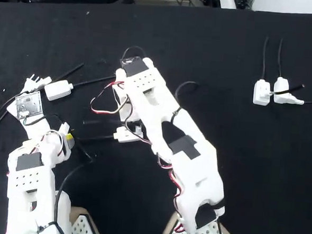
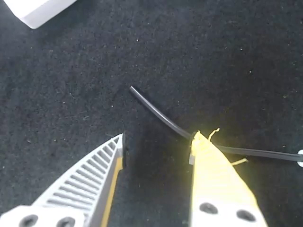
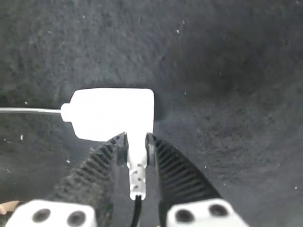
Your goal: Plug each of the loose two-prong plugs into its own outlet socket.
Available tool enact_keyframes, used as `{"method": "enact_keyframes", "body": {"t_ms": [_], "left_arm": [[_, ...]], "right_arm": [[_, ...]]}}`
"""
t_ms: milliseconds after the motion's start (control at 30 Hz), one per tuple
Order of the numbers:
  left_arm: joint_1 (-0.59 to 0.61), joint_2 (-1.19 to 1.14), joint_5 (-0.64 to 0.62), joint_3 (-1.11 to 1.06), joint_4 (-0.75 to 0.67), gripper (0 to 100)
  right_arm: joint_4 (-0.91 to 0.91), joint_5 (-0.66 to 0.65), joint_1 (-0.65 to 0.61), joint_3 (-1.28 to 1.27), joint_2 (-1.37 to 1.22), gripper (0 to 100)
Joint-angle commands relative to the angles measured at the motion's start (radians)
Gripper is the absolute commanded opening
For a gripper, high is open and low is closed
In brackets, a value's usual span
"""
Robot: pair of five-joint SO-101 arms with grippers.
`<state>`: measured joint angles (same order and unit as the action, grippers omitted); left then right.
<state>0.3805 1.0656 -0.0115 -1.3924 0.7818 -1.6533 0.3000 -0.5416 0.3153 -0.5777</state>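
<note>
One at a time: with right pincer point(image 3: 136, 142) clamped on plug point(image 3: 136, 175) at socket point(image 3: 113, 113), keep it square, push straight; with left pincer point(image 2: 158, 137) spread, empty, stay still.

The table cloth point(image 1: 248, 170) is showing black. The left arm point(image 1: 30, 183) and right arm point(image 1: 166, 128) are presenting white, the latter carrying red, white and black wires point(image 1: 92, 102). The left gripper point(image 2: 158, 137) is showing one ribbed white finger point(image 2: 90, 179) edged yellow and one yellow finger point(image 2: 218, 179). The right gripper point(image 3: 136, 142) is showing ribbed black pads point(image 3: 94, 170). The outlet socket point(image 3: 113, 113) and two-prong plug point(image 3: 136, 175) are reading white, the plug's cable point(image 3: 136, 213) black.
</note>
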Motion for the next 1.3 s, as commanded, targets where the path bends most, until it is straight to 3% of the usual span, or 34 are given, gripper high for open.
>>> {"method": "enact_keyframes", "body": {"t_ms": [0,267,433,733,933,1033,1167,1267], "left_arm": [[0.012,0.006,-0.011,0.012,-0.011,23],[0.012,0.006,-0.011,0.012,-0.011,23],[0.012,0.006,-0.011,0.012,-0.011,23],[0.012,0.006,-0.011,0.012,-0.011,23],[0.064,0.006,-0.015,0.018,-0.011,23],[0.088,0.006,-0.017,0.021,-0.015,23],[0.105,0.006,-0.017,0.022,-0.018,23],[0.133,0.006,-0.017,0.035,-0.014,23]], "right_arm": [[0.098,-0.017,-0.005,-0.093,0.087,1.1],[0.292,-0.060,-0.003,-0.326,0.249,2.4],[0.302,-0.091,-0.003,-0.318,0.308,17.2],[0.298,-0.304,-0.063,-0.298,0.530,20.5],[0.293,-0.442,-0.029,-0.306,0.750,20.5],[0.235,-0.578,0.008,-0.321,0.843,20.4],[0.178,-0.937,0.006,-0.427,0.940,20.8],[0.176,-1.117,-0.029,-0.532,1.006,20.8]]}}
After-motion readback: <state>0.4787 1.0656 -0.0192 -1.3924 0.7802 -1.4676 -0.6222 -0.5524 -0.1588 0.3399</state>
